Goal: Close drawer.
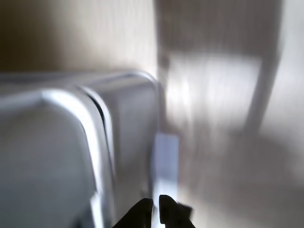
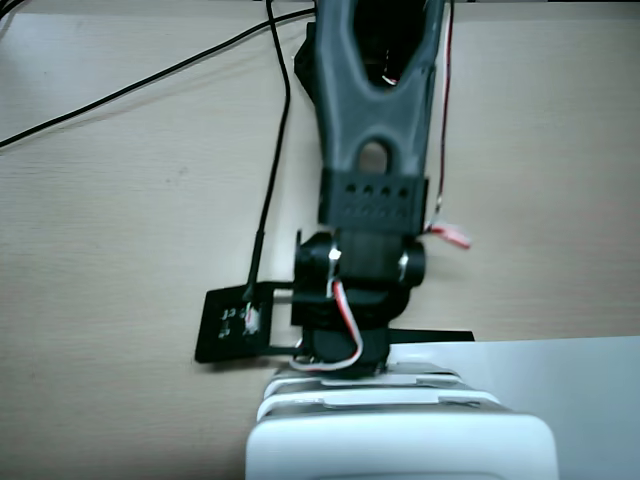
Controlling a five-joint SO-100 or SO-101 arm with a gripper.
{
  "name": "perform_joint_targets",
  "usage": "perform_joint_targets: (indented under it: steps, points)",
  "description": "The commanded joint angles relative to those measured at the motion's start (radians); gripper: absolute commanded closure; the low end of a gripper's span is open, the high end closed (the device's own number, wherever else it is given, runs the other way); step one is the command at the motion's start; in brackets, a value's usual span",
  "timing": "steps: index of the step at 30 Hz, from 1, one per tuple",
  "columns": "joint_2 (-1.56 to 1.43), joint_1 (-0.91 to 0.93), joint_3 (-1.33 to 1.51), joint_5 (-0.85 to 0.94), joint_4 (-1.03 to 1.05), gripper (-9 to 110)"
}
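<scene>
The fingers (image 1: 148,209) are seen nearly closed in the wrist view, only a thin gap between them and nothing gripped; the gripper (image 1: 156,208) is set just before the drawer (image 1: 135,123), whose tab handle (image 1: 166,161) lies just ahead of the tips; the narrow stance is judged suited to pushing; the white housing (image 2: 400,445) stands beyond.

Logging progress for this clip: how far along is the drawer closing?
Mostly done, it seems: in the fixed view the drawer shows only a narrow clear strip beyond the white housing. In hand: the gripper is nearly shut at the drawer's tab handle. Left: the last push; blur hides any remaining gap.
</scene>
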State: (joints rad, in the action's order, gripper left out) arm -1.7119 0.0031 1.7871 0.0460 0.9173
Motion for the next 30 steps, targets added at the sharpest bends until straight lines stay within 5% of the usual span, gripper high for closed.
perform_joint_targets:
  steps: [1, 19, 30]
  points:
    - [-0.155, 0.008, 0.089, 0.012, 0.029, 101]
    - [-0.495, 0.201, 0.472, 0.058, 0.187, 101]
    - [-0.561, 0.160, 0.520, 0.049, 0.179, 101]
